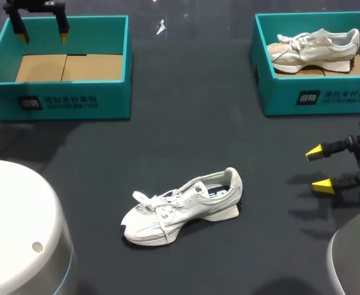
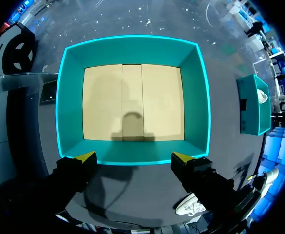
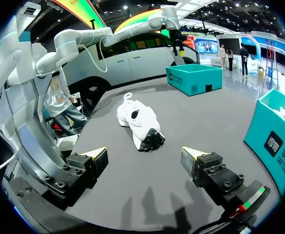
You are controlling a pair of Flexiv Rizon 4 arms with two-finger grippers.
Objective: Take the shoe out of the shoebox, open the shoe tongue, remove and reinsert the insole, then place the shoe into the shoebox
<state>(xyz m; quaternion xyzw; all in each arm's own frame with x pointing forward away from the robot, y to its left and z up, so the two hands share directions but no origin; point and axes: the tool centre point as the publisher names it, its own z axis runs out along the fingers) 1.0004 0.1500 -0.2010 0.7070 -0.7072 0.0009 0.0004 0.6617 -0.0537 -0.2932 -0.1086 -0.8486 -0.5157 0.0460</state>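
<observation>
Now the white shoe (image 1: pixel 183 208) lies free on the table (image 1: pixel 186 123), lower middle. Spread, the left end effector (image 1: pixel 43 37) hangs over the empty shoebox (image 1: pixel 63 101) upper left; the right end effector (image 1: pixel 319 168), also spread, sits at the right edge. Tugging the tongue (image 1: pixel 181 195) unpinned could drag the shoe; loose laces (image 1: pixel 150 199) may snag.

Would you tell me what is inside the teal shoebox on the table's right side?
That shoebox holds a pale laced shoe; the shoe covers most of its cardboard floor.
</observation>
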